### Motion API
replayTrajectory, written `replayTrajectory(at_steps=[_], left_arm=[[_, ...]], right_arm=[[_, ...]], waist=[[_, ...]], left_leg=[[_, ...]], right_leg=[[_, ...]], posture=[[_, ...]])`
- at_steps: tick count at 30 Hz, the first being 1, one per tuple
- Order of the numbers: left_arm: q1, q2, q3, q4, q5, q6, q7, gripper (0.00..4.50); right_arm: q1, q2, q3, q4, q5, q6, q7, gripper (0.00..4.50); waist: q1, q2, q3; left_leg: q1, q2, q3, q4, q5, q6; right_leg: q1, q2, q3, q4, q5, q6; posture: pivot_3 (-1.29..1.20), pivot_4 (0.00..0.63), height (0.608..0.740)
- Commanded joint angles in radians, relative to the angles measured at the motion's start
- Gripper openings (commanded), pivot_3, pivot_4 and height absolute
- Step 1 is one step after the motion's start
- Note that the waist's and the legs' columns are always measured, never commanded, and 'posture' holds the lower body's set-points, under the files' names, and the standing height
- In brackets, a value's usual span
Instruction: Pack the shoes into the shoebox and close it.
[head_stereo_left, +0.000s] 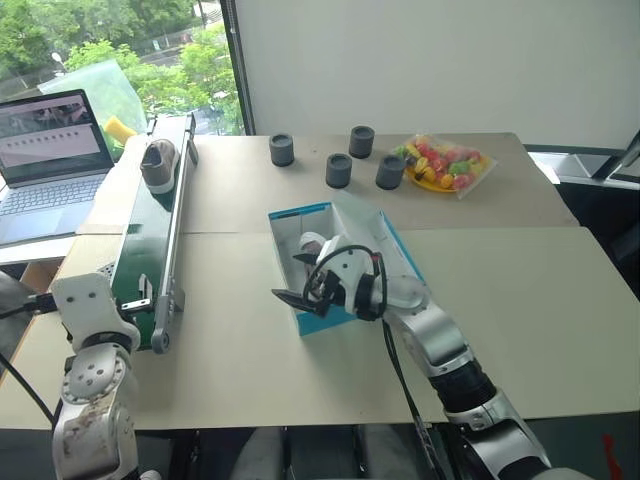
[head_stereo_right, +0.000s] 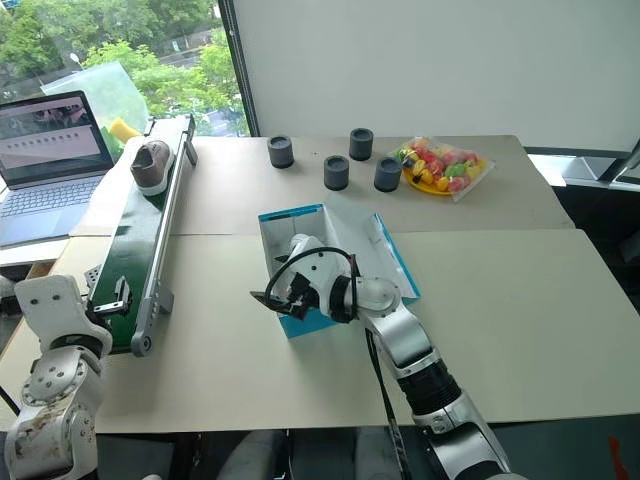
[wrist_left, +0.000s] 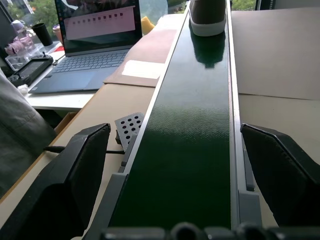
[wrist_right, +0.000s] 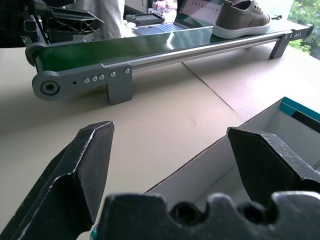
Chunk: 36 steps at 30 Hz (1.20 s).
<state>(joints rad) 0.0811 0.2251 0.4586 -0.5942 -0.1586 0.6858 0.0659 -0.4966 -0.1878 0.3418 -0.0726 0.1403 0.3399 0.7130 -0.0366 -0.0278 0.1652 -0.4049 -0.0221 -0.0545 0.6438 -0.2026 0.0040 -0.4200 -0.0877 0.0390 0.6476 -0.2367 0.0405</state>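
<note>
One grey-taupe shoe (head_stereo_left: 158, 165) with a white sole stands at the far end of the green conveyor belt (head_stereo_left: 150, 250); it also appears in the right wrist view (wrist_right: 242, 20). The teal shoebox (head_stereo_left: 298, 214) sits open mid-table, white inside, its lid lying back to the right. My right gripper (head_stereo_left: 291, 298) hangs open over the box's near left corner, with nothing between its fingers (wrist_right: 95, 165). The grey shoe with white trim in the box behind it is partly hidden. My left gripper (head_stereo_right: 113, 297) is open at the belt's near end, its fingers (wrist_left: 85, 160) either side of the belt.
A laptop (head_stereo_left: 50, 150) stands open at the far left beside the belt. Several dark grey cylinders (head_stereo_left: 339, 170) and a bag of colourful toy fruit (head_stereo_left: 447, 163) sit at the back of the table. Bare tabletop (head_stereo_left: 520, 300) lies right of the box.
</note>
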Motion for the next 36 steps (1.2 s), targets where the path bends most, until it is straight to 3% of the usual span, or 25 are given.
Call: replayTrajectory(at_steps=[1,19,36], left_arm=[[-0.002,-0.006,0.0,-0.042,0.003,0.006,0.006,4.5],[-0.123,0.065,0.056,-0.047,-0.077,0.258,-0.038,4.5],[-0.136,0.007,0.069,0.028,-0.107,0.33,-0.027,4.5]], right_arm=[[-0.023,0.011,-0.031,-0.028,0.024,0.022,-0.01,4.27],[-0.02,0.04,-0.076,-0.097,0.079,0.135,-0.059,4.27],[-0.054,0.051,-0.137,-0.139,0.175,0.242,-0.093,4.27]], waist=[[0.0,0.0,0.0],[-0.003,0.0,0.0],[-0.002,0.0,0.0]], left_leg=[[0.0,0.0,0.0,0.0,0.0,0.0],[0.0,0.0,0.0,0.0,0.0,0.0],[0.0,0.0,0.0,0.0,0.0,0.0]], right_leg=[[0.0,0.0,0.0,0.0,0.0,0.0],[0.0,0.001,0.0,0.0,0.0,0.0],[-0.001,0.001,0.001,0.0,0.0,0.0]], posture=[[0.0,0.15,0.728],[0.0,0.15,0.728],[0.0,0.15,0.728]])
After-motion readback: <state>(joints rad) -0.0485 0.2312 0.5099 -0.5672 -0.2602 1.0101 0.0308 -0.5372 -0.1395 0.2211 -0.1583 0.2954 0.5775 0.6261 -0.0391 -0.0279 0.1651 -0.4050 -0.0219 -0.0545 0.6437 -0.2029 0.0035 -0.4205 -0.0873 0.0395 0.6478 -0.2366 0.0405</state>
